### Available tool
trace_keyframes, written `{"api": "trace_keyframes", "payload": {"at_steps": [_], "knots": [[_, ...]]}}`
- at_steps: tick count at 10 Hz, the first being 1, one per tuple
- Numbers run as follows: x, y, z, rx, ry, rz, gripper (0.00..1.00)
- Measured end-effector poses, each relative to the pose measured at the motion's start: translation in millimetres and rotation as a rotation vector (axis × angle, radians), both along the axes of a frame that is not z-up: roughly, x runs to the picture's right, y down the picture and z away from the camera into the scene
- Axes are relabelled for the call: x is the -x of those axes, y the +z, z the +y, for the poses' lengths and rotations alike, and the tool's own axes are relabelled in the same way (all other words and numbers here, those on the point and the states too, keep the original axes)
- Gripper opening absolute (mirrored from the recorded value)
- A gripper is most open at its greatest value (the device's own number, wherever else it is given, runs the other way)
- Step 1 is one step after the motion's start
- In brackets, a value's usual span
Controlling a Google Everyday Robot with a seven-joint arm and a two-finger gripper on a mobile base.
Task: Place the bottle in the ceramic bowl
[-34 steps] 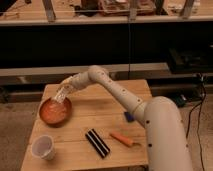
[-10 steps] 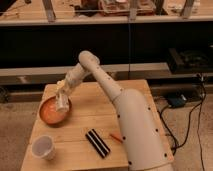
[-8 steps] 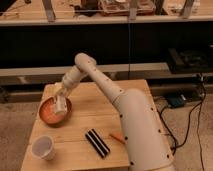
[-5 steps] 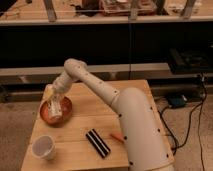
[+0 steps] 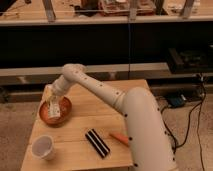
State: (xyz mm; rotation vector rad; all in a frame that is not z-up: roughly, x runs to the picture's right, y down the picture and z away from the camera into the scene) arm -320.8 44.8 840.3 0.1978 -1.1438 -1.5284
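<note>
The reddish-brown ceramic bowl [image 5: 46, 116] sits at the left of the wooden table [image 5: 95, 115]. My gripper [image 5: 50, 98] hangs over the middle of the bowl, reaching down from the white arm [image 5: 100, 92]. A pale whitish bottle [image 5: 54, 110] stands roughly upright at the gripper tip, its lower end inside the bowl. The gripper is at the top of the bottle.
A white cup [image 5: 43, 147] stands at the table's front left. A black striped bar [image 5: 97, 142] and an orange carrot-like piece [image 5: 119, 136] lie at the front middle. A dark shelf unit runs behind the table. Cables [image 5: 192, 125] lie on the floor at the right.
The arm has swung left and down. The bottle went from above the bowl's back rim to down into the bowl.
</note>
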Motion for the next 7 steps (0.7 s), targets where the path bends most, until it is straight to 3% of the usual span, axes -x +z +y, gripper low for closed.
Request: {"api": "trace_keyframes", "payload": {"at_steps": [3,7], "knots": [[-1.0,0.5,-3.8,0.003,0.008,0.022,0.8],[-6.3,-2.0,-11.7,0.023,0.045,0.005,0.8]]}}
